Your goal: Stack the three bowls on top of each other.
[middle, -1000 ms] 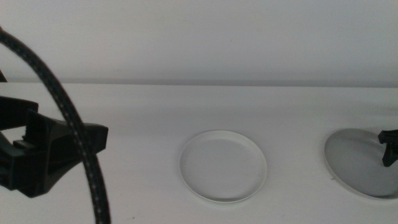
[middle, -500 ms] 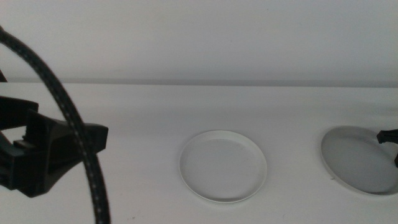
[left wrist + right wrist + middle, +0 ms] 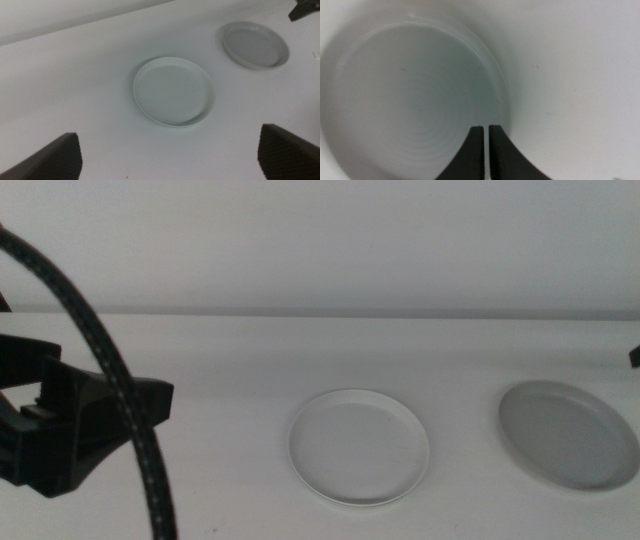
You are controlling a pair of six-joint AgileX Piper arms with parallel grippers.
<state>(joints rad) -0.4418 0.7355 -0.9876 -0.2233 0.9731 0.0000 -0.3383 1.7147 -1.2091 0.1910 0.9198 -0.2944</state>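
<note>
The right fingers (image 3: 483,131) are pressed together above the grey bowl (image 3: 568,434), which next needs lifting onto the white bowl (image 3: 358,446).

left arm (image 3: 70,430): black, blocky | cable (image 3: 120,395): black braided, seemingly speckled

The pale green bowl is in view; the right pincer (image 3: 634,356) (a dark sliver) is cut off.
</note>
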